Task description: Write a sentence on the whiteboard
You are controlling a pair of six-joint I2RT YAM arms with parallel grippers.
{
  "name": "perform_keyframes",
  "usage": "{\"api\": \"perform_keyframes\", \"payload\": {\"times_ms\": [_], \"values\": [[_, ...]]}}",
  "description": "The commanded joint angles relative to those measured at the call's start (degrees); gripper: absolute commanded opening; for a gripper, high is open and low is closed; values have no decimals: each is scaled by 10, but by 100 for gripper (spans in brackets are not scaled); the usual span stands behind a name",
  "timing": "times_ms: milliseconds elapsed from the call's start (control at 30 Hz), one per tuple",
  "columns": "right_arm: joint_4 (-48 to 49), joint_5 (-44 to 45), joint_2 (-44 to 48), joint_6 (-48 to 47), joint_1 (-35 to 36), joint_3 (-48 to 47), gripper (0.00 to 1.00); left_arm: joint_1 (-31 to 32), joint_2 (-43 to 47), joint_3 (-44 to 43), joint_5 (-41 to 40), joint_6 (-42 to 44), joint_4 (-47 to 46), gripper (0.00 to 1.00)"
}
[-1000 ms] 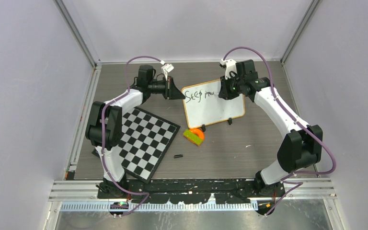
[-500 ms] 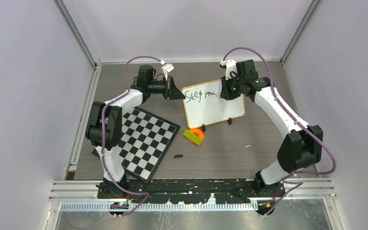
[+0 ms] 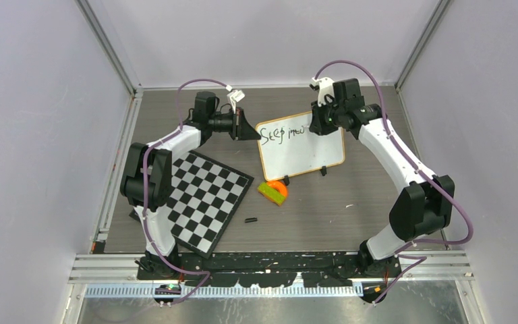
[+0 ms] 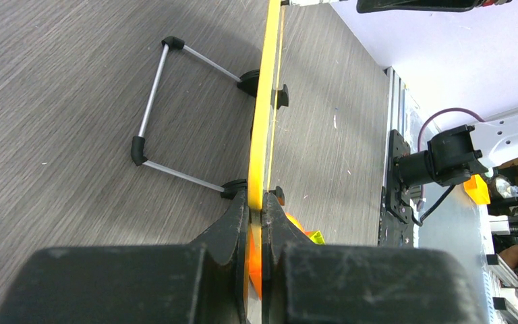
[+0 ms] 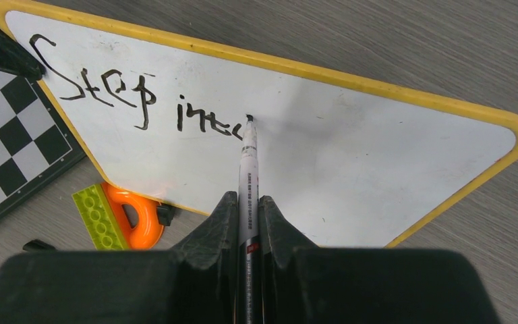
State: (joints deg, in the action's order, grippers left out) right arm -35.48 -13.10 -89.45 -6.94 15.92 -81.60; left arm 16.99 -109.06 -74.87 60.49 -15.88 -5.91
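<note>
Two words, "Step" and a scrawl beginning "in" point(image 5: 141, 108), top the whiteboard point(image 3: 303, 154), which stands propped at the far middle of the bench point(image 3: 330, 209). We see the marker point(image 5: 248, 158) tip touching the board after the last letter, the right pincer point(image 5: 246, 206) clenched on it. The left pincer point(image 4: 255, 206) clamps the board's side edge. A chequered board point(image 3: 206, 196) lies beside it.

Light is bright and even, coming from above. My marker point(image 5: 247, 162) throws a soft grey shadow on the glossy whiteboard point(image 5: 378, 155), and shadows on the counter point(image 3: 324, 202) are mild. Up close, my left tool point(image 4: 255, 202) and right tool point(image 5: 246, 198) look dark and blurred.
</note>
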Motion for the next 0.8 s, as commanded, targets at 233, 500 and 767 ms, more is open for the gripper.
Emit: {"api": "perform_keyframes", "payload": {"times_ms": [233,500,767], "values": [[12,-4,-2,8,11,-12,0,7,23,1,-5,26,1,0],[15,22,10,7,-6,-1,0,7,23,2,-5,25,1,0],[14,19,16,4,-13,21,0,7,21,-1,-6,23,-1,0]]}}
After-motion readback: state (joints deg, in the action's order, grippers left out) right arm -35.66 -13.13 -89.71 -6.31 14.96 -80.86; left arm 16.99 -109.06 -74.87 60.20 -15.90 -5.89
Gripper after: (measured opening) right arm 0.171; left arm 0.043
